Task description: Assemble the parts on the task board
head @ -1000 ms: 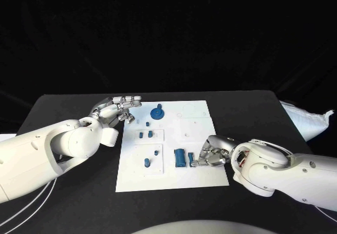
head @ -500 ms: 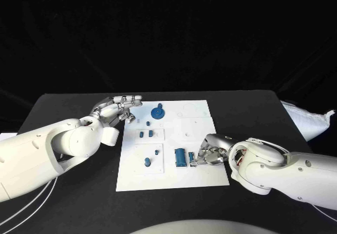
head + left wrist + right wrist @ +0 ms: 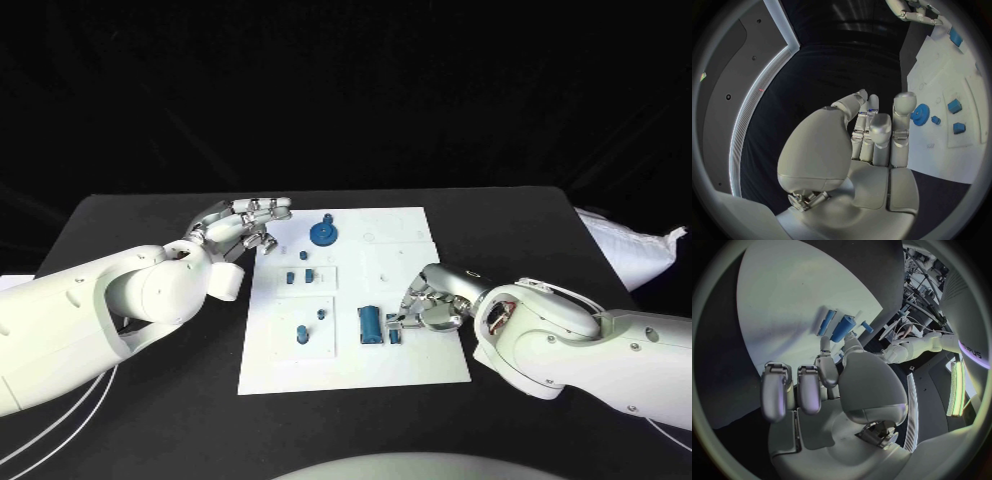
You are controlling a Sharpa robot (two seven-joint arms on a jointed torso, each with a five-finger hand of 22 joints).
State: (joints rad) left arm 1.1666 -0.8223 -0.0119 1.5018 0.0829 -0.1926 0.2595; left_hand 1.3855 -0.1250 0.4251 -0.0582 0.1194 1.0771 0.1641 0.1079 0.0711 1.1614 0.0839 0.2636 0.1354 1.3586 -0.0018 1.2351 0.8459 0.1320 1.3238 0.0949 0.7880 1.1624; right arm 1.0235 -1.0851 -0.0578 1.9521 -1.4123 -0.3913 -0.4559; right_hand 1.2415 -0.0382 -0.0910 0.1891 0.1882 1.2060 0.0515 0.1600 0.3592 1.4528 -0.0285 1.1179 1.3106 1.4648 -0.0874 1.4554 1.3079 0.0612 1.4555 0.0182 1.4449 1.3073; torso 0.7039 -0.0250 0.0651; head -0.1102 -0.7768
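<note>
The white task board (image 3: pixel 411 355) lies mid-table. A blue gear (image 3: pixel 325 233) stands near its far edge, also in the left wrist view (image 3: pixel 920 114). Small blue parts (image 3: pixel 300 275) sit in the left panels. A blue block (image 3: pixel 371 324) and a narrow blue piece (image 3: pixel 394 330) lie side by side near the middle. My right hand (image 3: pixel 433 303) is just right of the narrow piece, fingertips beside it. In the right wrist view both pieces (image 3: pixel 844 328) lie on the board beyond the fingers (image 3: pixel 824 347), none gripped. My left hand (image 3: pixel 245 222) hovers at the board's far-left corner, holding nothing.
A white cloth bundle (image 3: pixel 635 248) lies at the table's right edge. Black table surface surrounds the board (image 3: pixel 942 70) on all sides. Another small blue part (image 3: pixel 303 333) sits in the near-left panel.
My right hand has shifted slightly away from me and turned a little beside the narrow piece. The left hand and the parts have stayed put.
</note>
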